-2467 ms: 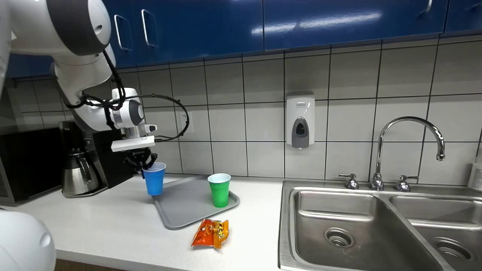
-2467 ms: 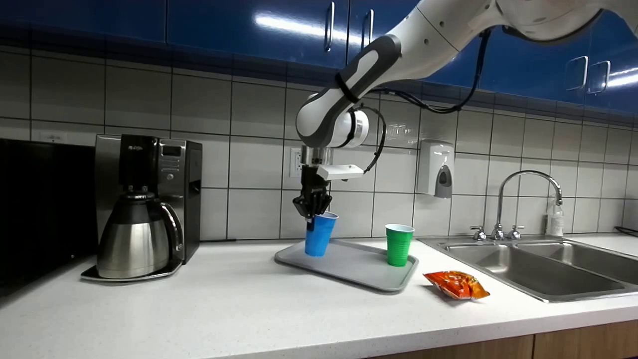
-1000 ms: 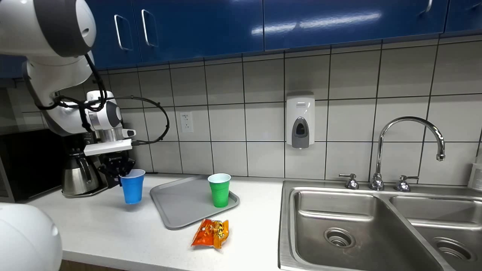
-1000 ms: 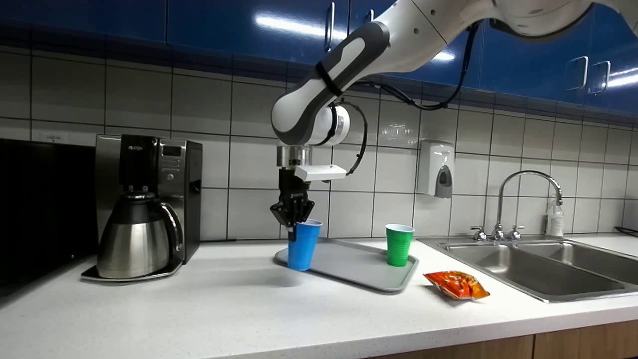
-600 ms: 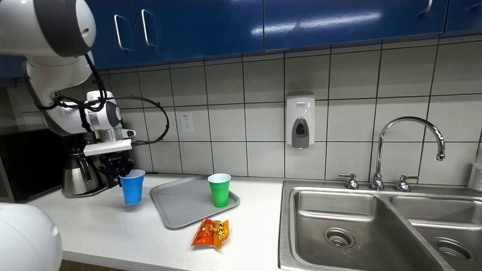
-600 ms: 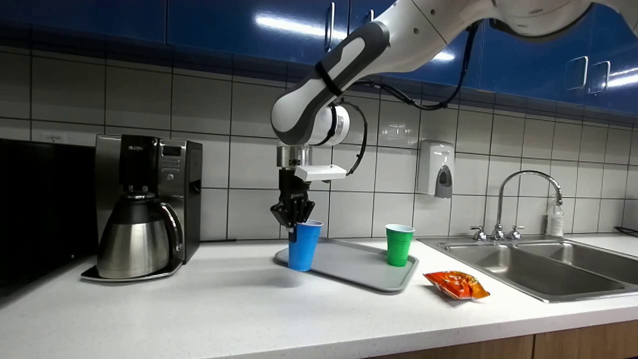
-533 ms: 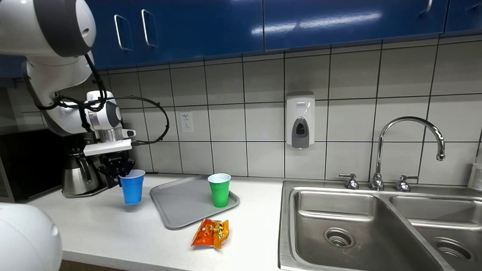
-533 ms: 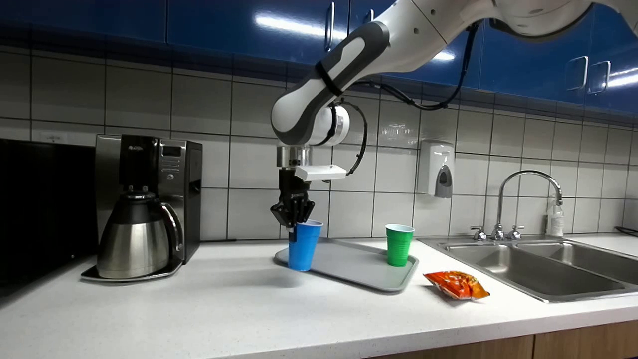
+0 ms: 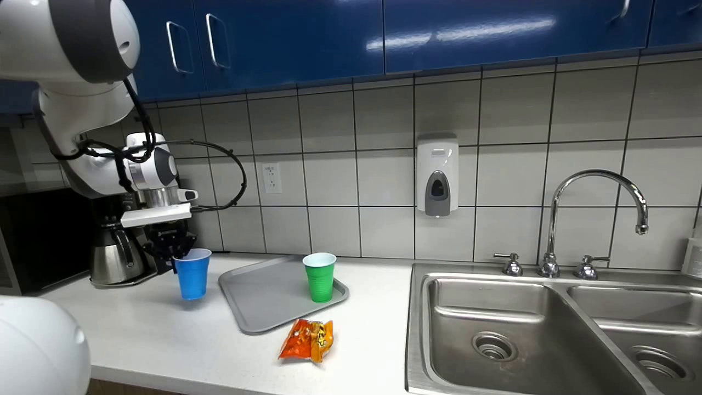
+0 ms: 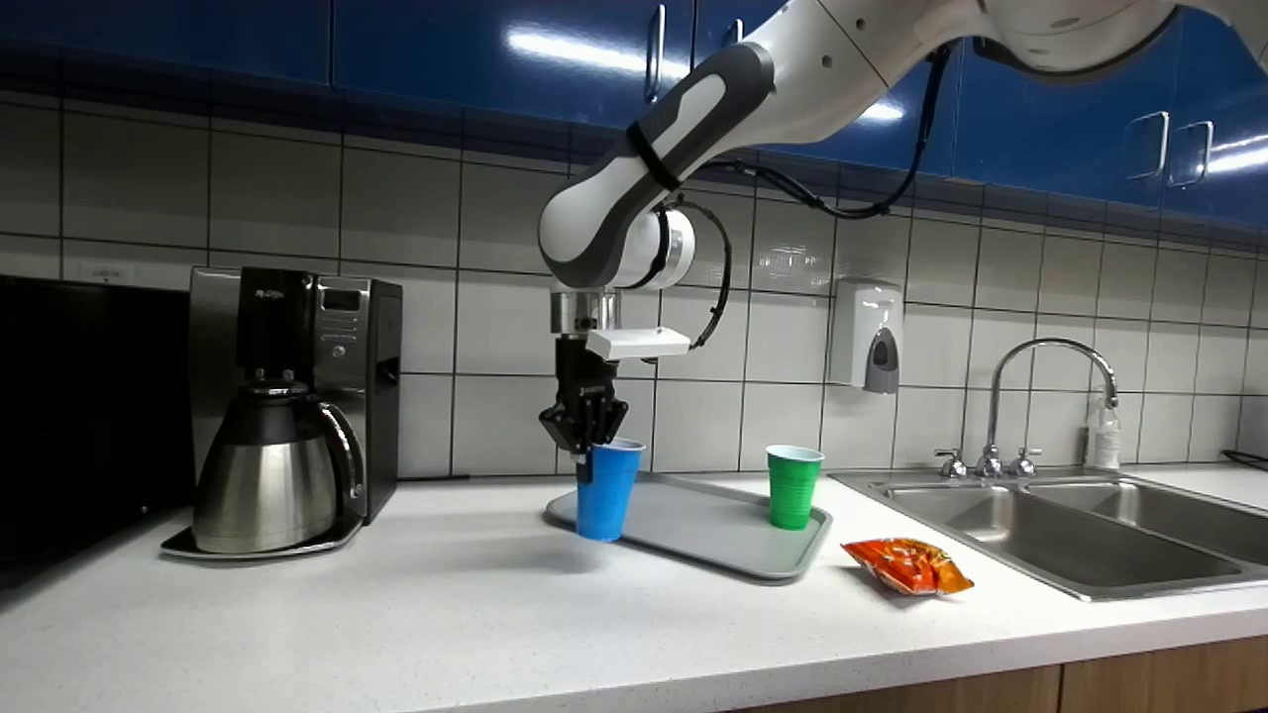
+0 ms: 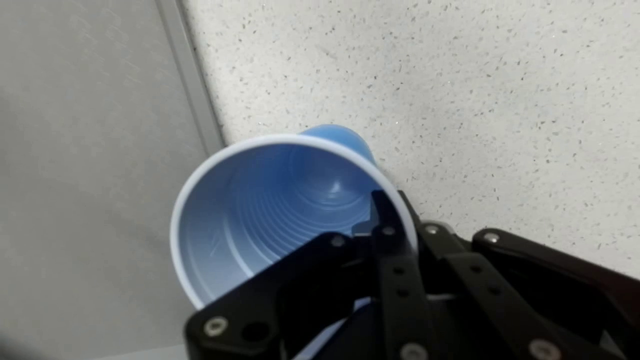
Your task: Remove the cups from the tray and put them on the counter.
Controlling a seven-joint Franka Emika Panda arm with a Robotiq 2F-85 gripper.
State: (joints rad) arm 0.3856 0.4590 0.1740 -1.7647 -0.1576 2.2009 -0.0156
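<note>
White countertop [image 10: 396, 634]: cut off, all views | Panda arm [image 10: 802, 99]: cut off, both exterior views | grey tray [image 9: 263, 296]: partly cut off, wrist view | Robotiq gripper [image 11: 393, 204]: clamped on wall of blue cup [image 10: 612, 495], outer fingertip partly hidden by rim | blue cup: base over countertop beside tray, contact indeterminable | green cup [image 9: 320, 282]: upright on tray | orange snack packet [image 10: 906, 566]: print illegible

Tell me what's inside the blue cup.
One finger of the gripper reaches inside the blue cup. Ridged inner wall and some of the base show, with no contents visible. The gripper covers part of the wall; anything there cannot be seen.
</note>
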